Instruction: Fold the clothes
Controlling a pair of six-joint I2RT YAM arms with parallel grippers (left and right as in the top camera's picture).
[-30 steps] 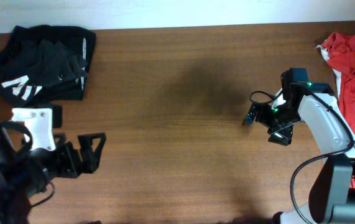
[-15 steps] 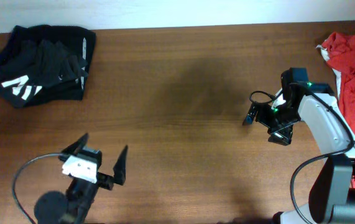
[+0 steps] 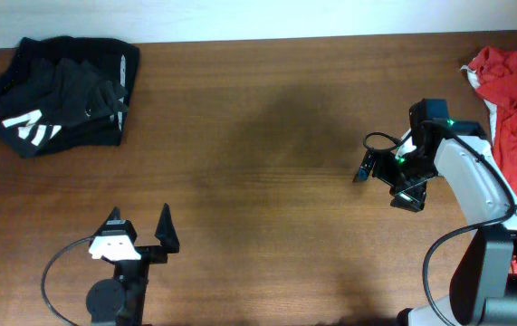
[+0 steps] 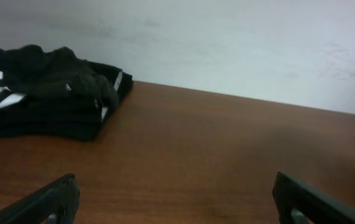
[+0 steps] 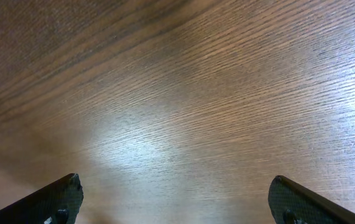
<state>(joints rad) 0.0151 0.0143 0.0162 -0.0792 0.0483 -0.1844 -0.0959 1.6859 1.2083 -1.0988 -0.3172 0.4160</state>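
Left pincer (image 3: 138, 226), lower left, and right pincer (image 3: 386, 186), right, gape wide, empty; black clothes (image 3: 59, 91) upper left, red clothes (image 3: 514, 100) right edge.

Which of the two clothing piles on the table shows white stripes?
The black fabric pile at the overhead view's upper left; white slanted stripes mark it. The red fabric heap at the right edge shows none.

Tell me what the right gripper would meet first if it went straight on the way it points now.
The bare wooden table. The right gripper, open, faces only wood grain in its wrist view; how near the surface is, I cannot tell.
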